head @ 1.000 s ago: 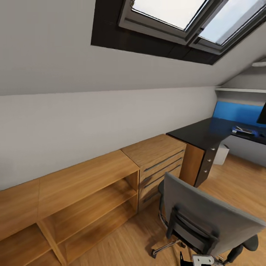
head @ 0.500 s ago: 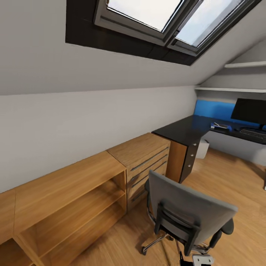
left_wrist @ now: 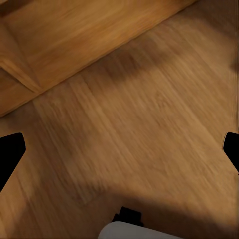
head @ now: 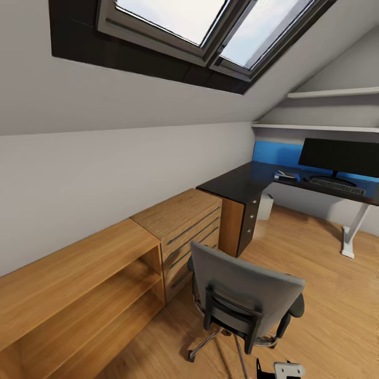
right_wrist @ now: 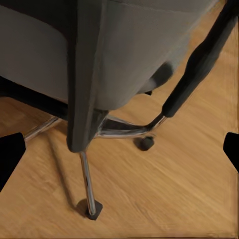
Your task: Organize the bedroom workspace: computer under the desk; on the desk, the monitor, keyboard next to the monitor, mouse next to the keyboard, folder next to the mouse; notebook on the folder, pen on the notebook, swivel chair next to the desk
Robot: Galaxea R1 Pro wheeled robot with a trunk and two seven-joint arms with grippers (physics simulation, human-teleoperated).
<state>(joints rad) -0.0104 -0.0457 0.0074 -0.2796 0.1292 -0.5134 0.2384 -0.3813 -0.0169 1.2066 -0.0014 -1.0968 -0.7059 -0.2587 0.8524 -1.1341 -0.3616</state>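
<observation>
- Room: attic bedroom; sloped grey ceiling w/ skylight (head: 210,26); oak floor (head: 326,295); pale wall on the left side.
- Desk (head: 237,181): black top, L-shaped, blue back panel, white leg at far right; stands well ahead and to the right.
- Monitor (head: 339,156): black, upright on desk against the blue panel.
- Keyboard (head: 337,186): on desk, just in front of monitor.
- Small blue-and-pale item (head: 286,176): on desk, left of keyboard; too small to tell what it is; mouse, notebook, pen not made out at this range.
- Computer (head: 266,206): pale box on floor under the desk corner, partly hidden by the dark drawer unit (head: 247,223).
- Swivel chair (head: 245,295): grey back turned toward camera, close ahead, well apart from desk; seat hidden by backrest, so can't tell if folder lies there; right wrist view shows chair (right_wrist: 114,55) from low down, chrome base and casters on floor.
- Wood drawer chest (head: 181,226) and open shelf unit (head: 79,295): along left wall, chest touching desk end.
- Left gripper (left_wrist: 119,149): fingers spread wide, nothing between; aimed at bare floor beside the shelf unit's base.
- Right gripper (right_wrist: 119,149): fingers spread wide, nothing held; aimed at chair's underside.
- Step in hand (judged): robot en route toward chair/desk; no handling under way.
- Next move (judged): get round to chair's front, check seat for folder; needs a clear line past the armrests before any reach.
</observation>
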